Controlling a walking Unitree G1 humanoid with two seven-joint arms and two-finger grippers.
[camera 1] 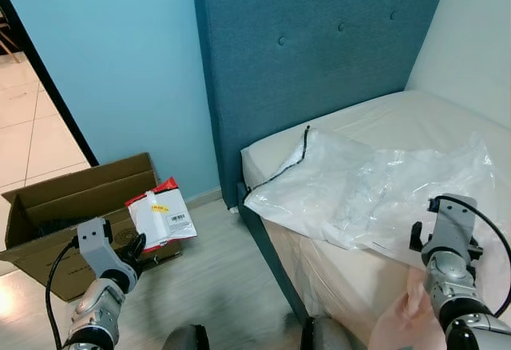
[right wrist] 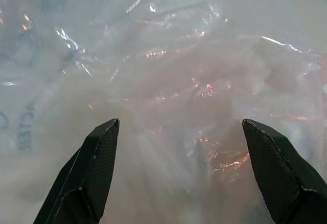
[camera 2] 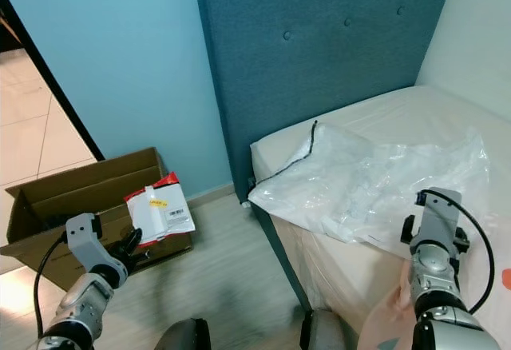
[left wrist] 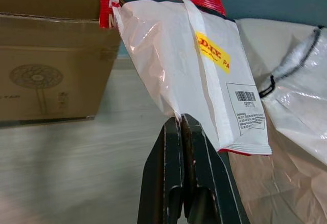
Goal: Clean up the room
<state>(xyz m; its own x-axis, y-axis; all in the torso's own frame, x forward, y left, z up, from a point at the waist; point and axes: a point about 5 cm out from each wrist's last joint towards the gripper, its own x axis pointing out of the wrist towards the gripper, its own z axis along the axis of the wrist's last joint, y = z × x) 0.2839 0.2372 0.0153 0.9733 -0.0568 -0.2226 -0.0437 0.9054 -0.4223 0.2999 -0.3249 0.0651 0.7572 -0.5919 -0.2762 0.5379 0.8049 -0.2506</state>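
Observation:
My left gripper (left wrist: 181,126) is shut on the lower edge of a white packet with a red rim, a yellow label and a barcode (left wrist: 194,70). It holds the packet (camera 1: 162,216) upright just in front of an open cardboard box (camera 1: 72,198) on the floor. A large crumpled clear plastic bag (camera 1: 375,186) lies on the corner of the bed. My right gripper (right wrist: 180,127) is open, its fingers spread wide and pointing straight at the plastic from close by, with nothing between them.
A tall blue upholstered headboard (camera 1: 319,46) stands behind the bare mattress (camera 1: 423,110). A doorway onto a tiled floor (camera 1: 24,126) opens on the left. Something pink (camera 1: 399,322) shows beside my right arm at the bed's edge. Wood-look floor (camera 1: 215,278) lies between box and bed.

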